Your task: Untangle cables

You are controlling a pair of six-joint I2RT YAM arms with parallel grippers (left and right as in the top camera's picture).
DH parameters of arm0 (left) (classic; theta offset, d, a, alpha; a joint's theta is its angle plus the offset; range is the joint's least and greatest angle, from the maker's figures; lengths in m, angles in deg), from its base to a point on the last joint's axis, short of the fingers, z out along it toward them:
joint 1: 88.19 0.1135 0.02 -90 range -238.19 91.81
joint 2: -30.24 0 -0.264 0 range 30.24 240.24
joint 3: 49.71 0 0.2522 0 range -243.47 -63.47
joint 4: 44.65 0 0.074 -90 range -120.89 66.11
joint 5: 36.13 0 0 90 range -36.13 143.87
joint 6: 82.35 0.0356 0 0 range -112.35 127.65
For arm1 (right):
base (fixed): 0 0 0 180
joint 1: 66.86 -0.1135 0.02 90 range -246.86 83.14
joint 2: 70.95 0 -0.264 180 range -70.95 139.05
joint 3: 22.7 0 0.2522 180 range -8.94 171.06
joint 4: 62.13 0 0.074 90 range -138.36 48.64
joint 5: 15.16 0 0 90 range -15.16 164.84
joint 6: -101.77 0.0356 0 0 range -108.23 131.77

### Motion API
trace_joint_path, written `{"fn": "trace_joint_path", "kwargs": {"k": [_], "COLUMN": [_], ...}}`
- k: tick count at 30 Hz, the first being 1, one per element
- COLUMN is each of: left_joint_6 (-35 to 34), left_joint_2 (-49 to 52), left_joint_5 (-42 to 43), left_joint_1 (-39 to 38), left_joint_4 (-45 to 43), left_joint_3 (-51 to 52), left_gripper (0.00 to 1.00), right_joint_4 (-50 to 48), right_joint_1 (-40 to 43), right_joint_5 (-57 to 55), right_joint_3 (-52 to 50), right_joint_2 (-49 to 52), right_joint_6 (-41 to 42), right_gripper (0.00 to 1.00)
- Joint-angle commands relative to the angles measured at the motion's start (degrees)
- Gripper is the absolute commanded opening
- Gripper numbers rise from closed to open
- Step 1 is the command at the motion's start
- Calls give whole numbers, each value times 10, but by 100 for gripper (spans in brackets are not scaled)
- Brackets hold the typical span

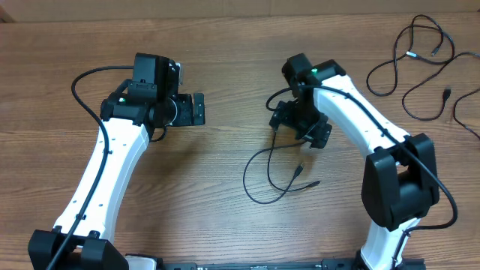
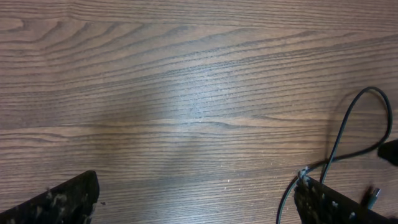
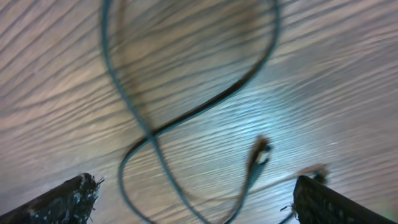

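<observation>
A thin black cable (image 1: 257,178) lies looped on the wooden table, its two plug ends (image 1: 301,169) pointing right. My right gripper (image 1: 300,126) hovers over the loop's upper end. In the right wrist view its jaws (image 3: 193,202) are wide open and empty, with the blurred cable (image 3: 186,115) and a plug (image 3: 260,152) on the table below. My left gripper (image 1: 199,109) is open and empty, to the left of the loop. In the left wrist view its jaws (image 2: 199,205) frame bare wood, and the cable (image 2: 348,127) shows at the right edge.
More thin black cables (image 1: 416,45) lie spread out at the table's far right corner, with another cable (image 1: 433,105) below them. The right arm's elbow (image 1: 397,180) stands at the right front. Each arm carries its own thick black wire.
</observation>
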Motion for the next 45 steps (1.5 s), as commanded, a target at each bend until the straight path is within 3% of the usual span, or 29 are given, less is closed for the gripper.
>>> {"fn": "trace_joint_path", "kwargs": {"k": [1,6,11,26,28,30,31,32,40,45], "left_joint_6": [12,16,31,31,31,31,31,31,31,31], "left_joint_2": [-10,-10,-10,-9,-9,-9,-9,-9,-9,-9], "left_joint_5": [6,6,5,3,3,3,3,3,3,3], "left_joint_1": [-4,-4,-4,-4,-4,-4,-4,-4,-4,-4], "left_joint_4": [-2,4,17,16,16,17,17,17,18,17], "left_joint_3": [0,0,1,2,2,2,2,2,2,2], "left_gripper": [100,100,100,100,100,100,100,100,100,100], "right_joint_4": [-21,-38,-18,-24,-23,-23,-23,-23,-42,0], "right_joint_1": [-20,-38,-40,-40,-40,-40,-40,-40,-39,-22], "right_joint_5": [40,48,48,37,38,38,40,42,45,5], "right_joint_3": [-3,-3,-3,-4,-3,-4,-4,-4,3,90], "right_joint_2": [-2,28,64,127,143,162,170,177,191,188], "right_joint_6": [0,20,64,49,49,47,47,47,28,-12], "right_gripper": [100,97,86,86,76,46,19,4,4,4]}}
